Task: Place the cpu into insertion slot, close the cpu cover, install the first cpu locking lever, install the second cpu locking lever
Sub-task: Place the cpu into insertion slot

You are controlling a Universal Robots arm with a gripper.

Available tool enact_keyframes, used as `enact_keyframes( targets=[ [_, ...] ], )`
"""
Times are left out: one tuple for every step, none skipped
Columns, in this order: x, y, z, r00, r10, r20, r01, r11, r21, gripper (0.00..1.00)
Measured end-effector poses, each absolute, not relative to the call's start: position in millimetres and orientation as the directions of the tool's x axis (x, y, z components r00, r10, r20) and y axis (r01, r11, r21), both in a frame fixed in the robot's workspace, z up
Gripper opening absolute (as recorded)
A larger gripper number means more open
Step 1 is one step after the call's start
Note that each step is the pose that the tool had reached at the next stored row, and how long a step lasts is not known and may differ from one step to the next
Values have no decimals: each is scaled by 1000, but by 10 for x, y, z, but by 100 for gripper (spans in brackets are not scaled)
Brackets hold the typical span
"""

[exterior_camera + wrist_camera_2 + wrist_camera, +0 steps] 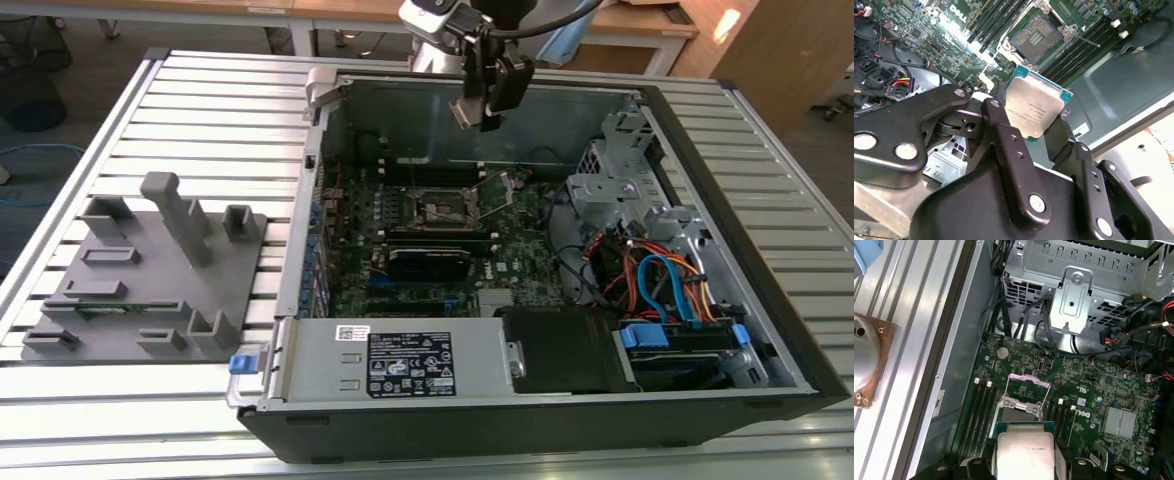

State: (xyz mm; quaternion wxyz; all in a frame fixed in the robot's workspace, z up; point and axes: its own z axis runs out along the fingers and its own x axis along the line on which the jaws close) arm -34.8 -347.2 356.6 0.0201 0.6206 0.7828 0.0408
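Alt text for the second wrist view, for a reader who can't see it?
The hand grips the cpu by two edges, its silver top facing the camera. Beyond it, the insertion slot sits open and empty on the green motherboard, between black memory slots.

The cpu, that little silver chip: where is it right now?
The cpu is clamped in the gripper, in the air over the open computer case. In the second wrist view it hangs apart from the uncovered insertion slot on the motherboard.

Black screw-studded tool (1033, 114), apparently white wrist (430, 18)
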Motion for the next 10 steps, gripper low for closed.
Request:
enact_keyframes(
  targets=[
    [-348, -3472, 3566, -227, 974, 19, 970, 225, 89, 54],
    [-348, -3472, 3566, -225, 974, 19, 971, 223, 89, 54],
    [-348, -3472, 3566, -224, 974, 19, 971, 221, 89, 54],
    [-349, -3472, 3566, -222, 975, 19, 972, 219, 89, 54],
    [-348, -3472, 3566, -220, 975, 19, 972, 218, 89, 54],
    [-348, -3472, 3566, -218, 976, 19, 972, 216, 89, 54],
    [-348, -3472, 3566, -217, 976, 19, 973, 214, 89, 54],
    [-348, -3472, 3566, -215, 976, 19, 973, 212, 89, 54],
    [-348, -3472, 3566, -213, 977, 19, 974, 210, 89, 54],
    [-348, -3472, 3565, -211, 977, 19, 974, 208, 89, 54]
  ],
)
